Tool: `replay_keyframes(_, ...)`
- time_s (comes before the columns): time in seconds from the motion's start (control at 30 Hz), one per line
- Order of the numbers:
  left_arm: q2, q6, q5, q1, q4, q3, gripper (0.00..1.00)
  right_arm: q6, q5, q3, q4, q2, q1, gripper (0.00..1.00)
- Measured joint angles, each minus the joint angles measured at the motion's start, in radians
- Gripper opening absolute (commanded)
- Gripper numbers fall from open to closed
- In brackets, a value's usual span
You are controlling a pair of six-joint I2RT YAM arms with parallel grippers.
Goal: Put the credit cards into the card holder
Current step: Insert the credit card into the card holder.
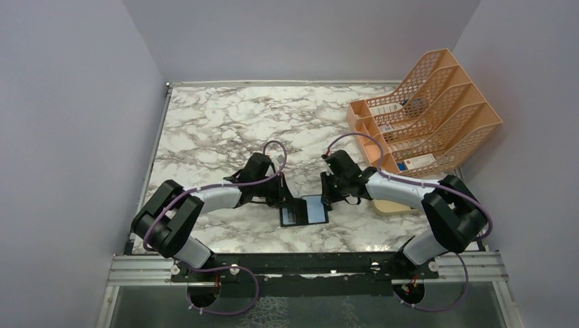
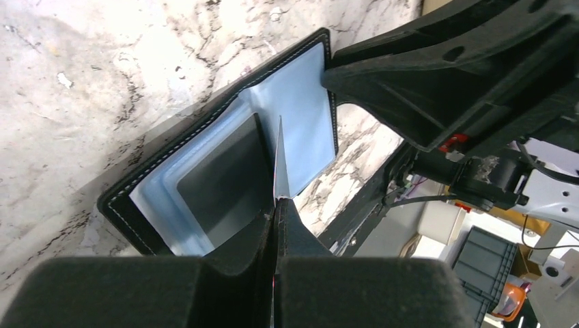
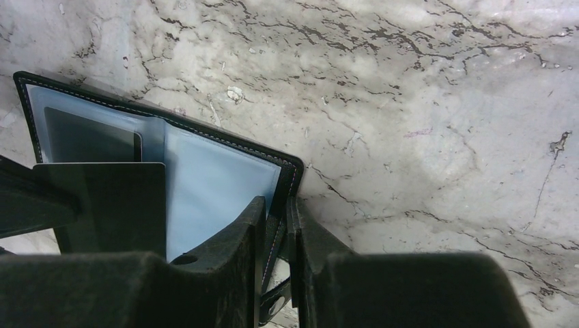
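The black card holder (image 1: 314, 210) lies open on the marble table, its pale blue clear sleeves facing up. It also shows in the left wrist view (image 2: 304, 109) and the right wrist view (image 3: 218, 178). My left gripper (image 1: 285, 199) is shut on a thin credit card (image 2: 280, 160), seen edge-on and standing over the holder's left sleeve. The same card shows as a dark plate in the right wrist view (image 3: 102, 205). My right gripper (image 1: 329, 198) is shut on the holder's right edge (image 3: 278, 212). A dark card-shaped rectangle (image 3: 92, 140) sits inside the left sleeve.
An orange mesh file rack (image 1: 427, 116) holding white boxes stands at the back right. A tan dish (image 1: 396, 206) lies partly under my right arm. The table's front rail (image 1: 307, 263) runs in front of the holder.
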Motion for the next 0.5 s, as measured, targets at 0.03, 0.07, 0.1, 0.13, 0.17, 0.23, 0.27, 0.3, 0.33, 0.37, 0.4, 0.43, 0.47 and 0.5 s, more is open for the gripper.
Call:
replay_keyframes(0.03,0.010,0.004,0.001,0.000,-0.004,0.002,0.00,0.000,0.002,0.000,-0.001,0.000,0.000,0.18)
replay_keyframes(0.07,0.016,0.009,0.001,0.000,-0.011,0.004,0.00,-0.001,0.002,0.000,-0.001,0.000,0.000,0.18)
replay_keyframes(0.1,0.021,0.014,0.001,0.000,-0.018,0.006,0.00,-0.001,0.003,0.000,-0.001,0.000,0.000,0.18)
replay_keyframes(0.13,0.024,0.020,0.001,0.000,-0.024,0.008,0.00,-0.001,0.003,0.000,-0.001,0.000,0.000,0.18)
replay_keyframes(0.17,0.027,0.026,0.001,0.000,-0.032,0.011,0.00,-0.001,0.004,0.000,-0.001,0.000,0.000,0.18)
replay_keyframes(0.23,0.037,0.037,0.003,0.000,-0.043,0.021,0.00,-0.001,0.004,0.000,-0.001,0.000,0.000,0.18)
replay_keyframes(0.27,0.042,0.041,0.004,0.000,-0.045,0.024,0.00,-0.002,0.004,0.000,-0.001,0.000,0.000,0.18)
replay_keyframes(0.3,0.047,0.045,0.005,0.000,-0.046,0.025,0.00,-0.002,0.004,0.000,-0.001,0.000,0.000,0.18)
replay_keyframes(0.33,0.053,0.049,0.005,0.000,-0.048,0.027,0.00,-0.004,0.004,0.000,-0.001,0.000,0.000,0.18)
replay_keyframes(0.37,0.060,0.051,0.006,0.000,-0.050,0.030,0.00,-0.005,0.004,0.000,-0.001,0.000,0.000,0.18)
replay_keyframes(0.4,0.067,0.054,0.008,0.000,-0.053,0.034,0.00,-0.008,0.004,0.000,0.000,0.000,0.000,0.18)
replay_keyframes(0.43,0.072,0.057,0.010,0.000,-0.053,0.037,0.00,-0.008,0.004,0.000,-0.001,0.000,0.000,0.18)
replay_keyframes(0.47,0.078,0.060,0.011,0.000,-0.055,0.040,0.00,-0.008,0.004,0.000,-0.001,0.000,0.000,0.18)
replay_keyframes(0.5,0.081,0.062,0.012,0.000,-0.056,0.042,0.00,-0.008,0.004,0.000,-0.001,0.000,0.000,0.18)
